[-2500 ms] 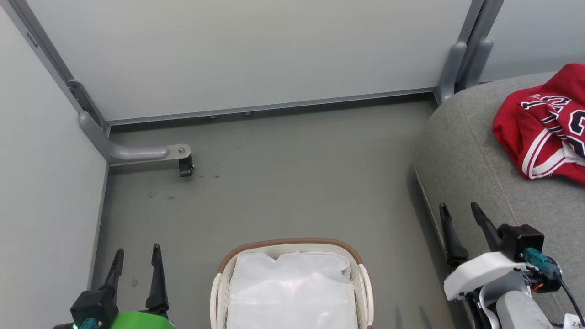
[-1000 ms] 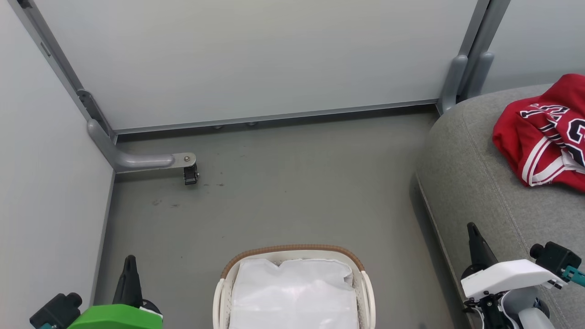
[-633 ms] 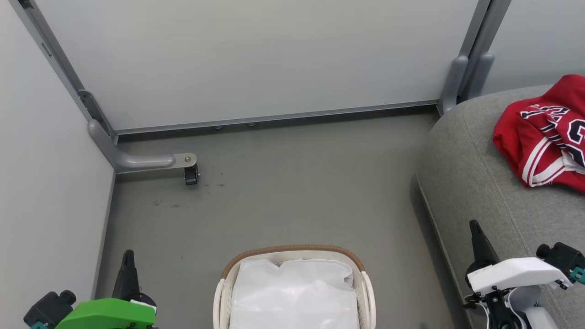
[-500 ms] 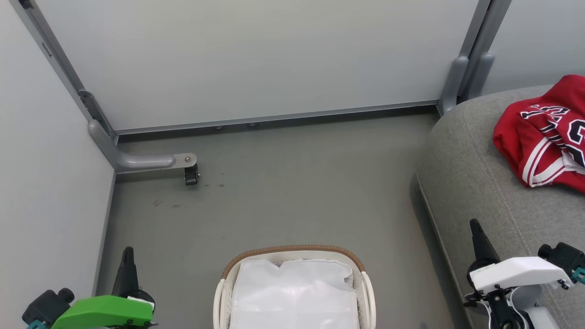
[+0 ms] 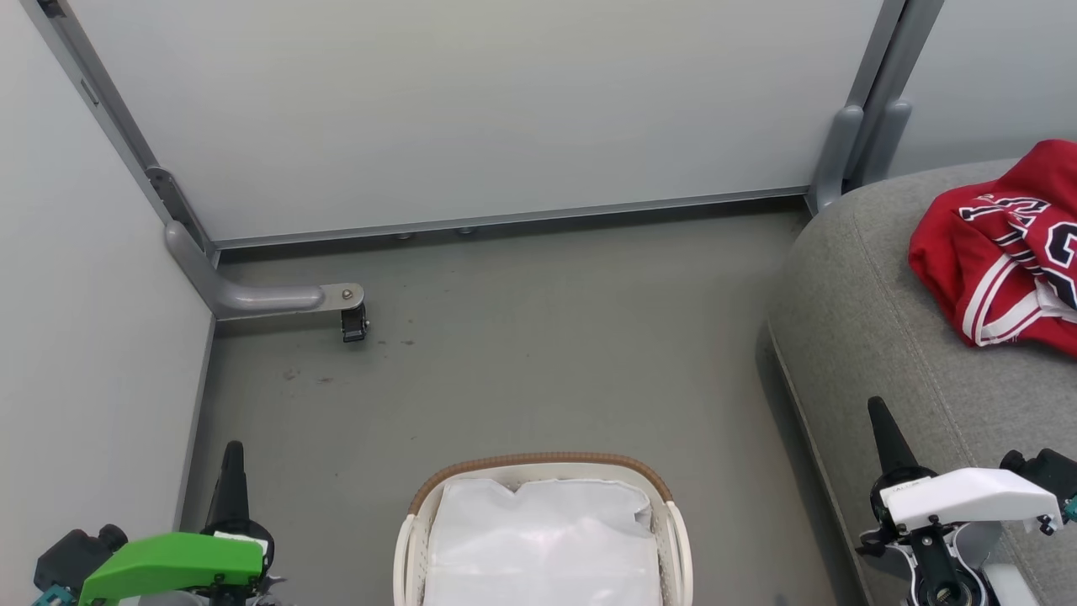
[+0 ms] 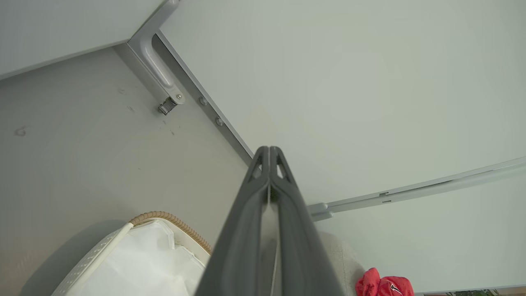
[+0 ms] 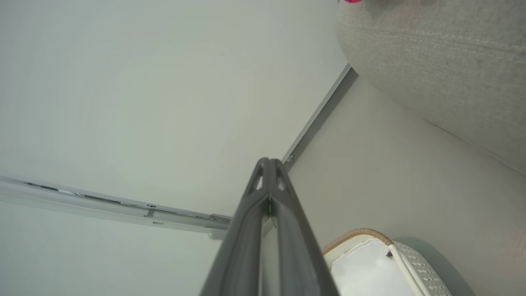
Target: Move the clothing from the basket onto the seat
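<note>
While left fingers (image 6: 246,234) and right fingers (image 7: 246,234) tight together, white liner (image 5: 538,539) in basket (image 5: 538,459), clothing (image 5: 1001,252) on seat (image 5: 858,320).

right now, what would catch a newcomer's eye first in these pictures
The red clothing stands out most, heaped on the grey seat at the far right of the head view. Next is the basket at bottom centre on the floor, holding a white liner with no red showing. The left gripper and right gripper flank it, fingers pressed shut.
</note>
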Motion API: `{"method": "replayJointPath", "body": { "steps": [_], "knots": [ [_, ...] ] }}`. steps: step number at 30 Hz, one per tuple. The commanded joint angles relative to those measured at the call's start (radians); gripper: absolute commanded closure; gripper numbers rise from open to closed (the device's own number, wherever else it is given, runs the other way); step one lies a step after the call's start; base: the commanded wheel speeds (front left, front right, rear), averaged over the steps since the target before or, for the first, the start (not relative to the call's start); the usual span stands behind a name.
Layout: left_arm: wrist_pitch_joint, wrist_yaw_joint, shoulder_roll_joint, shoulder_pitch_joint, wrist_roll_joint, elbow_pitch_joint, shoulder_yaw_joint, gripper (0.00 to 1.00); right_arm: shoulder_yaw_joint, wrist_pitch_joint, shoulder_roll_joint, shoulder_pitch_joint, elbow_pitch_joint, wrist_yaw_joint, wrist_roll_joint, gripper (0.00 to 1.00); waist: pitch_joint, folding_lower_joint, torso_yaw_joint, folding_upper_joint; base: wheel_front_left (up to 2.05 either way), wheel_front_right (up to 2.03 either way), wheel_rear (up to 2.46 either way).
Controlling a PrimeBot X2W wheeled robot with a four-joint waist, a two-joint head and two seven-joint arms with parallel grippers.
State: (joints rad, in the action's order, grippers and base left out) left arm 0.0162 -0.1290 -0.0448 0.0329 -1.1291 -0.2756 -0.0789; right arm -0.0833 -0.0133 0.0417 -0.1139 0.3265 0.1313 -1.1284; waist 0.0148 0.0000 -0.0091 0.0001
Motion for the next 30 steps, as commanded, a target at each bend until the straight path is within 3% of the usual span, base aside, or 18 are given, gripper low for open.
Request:
{"method": "replayJointPath", "body": {
  "steps": [1, 30],
  "knots": [
    [-0.008, -0.002, -0.006, 0.027, -0.032, 0.011, -0.006, 1.00, -0.004, 0.009, 0.007, -0.001, -0.016, 0.000, -0.030, 1.00, 0.000, 0.0000, 0.000, -0.0001, 0.00, 0.00, 0.00],
    [-0.079, -0.002, -0.008, 0.059, -0.290, 0.024, -0.025, 1.00, -0.021, 0.078, 0.010, 0.005, -0.056, -0.001, -0.289, 1.00, -0.006, 0.0000, 0.005, -0.0001, 0.00, 0.00, 0.00]
  ]
}}
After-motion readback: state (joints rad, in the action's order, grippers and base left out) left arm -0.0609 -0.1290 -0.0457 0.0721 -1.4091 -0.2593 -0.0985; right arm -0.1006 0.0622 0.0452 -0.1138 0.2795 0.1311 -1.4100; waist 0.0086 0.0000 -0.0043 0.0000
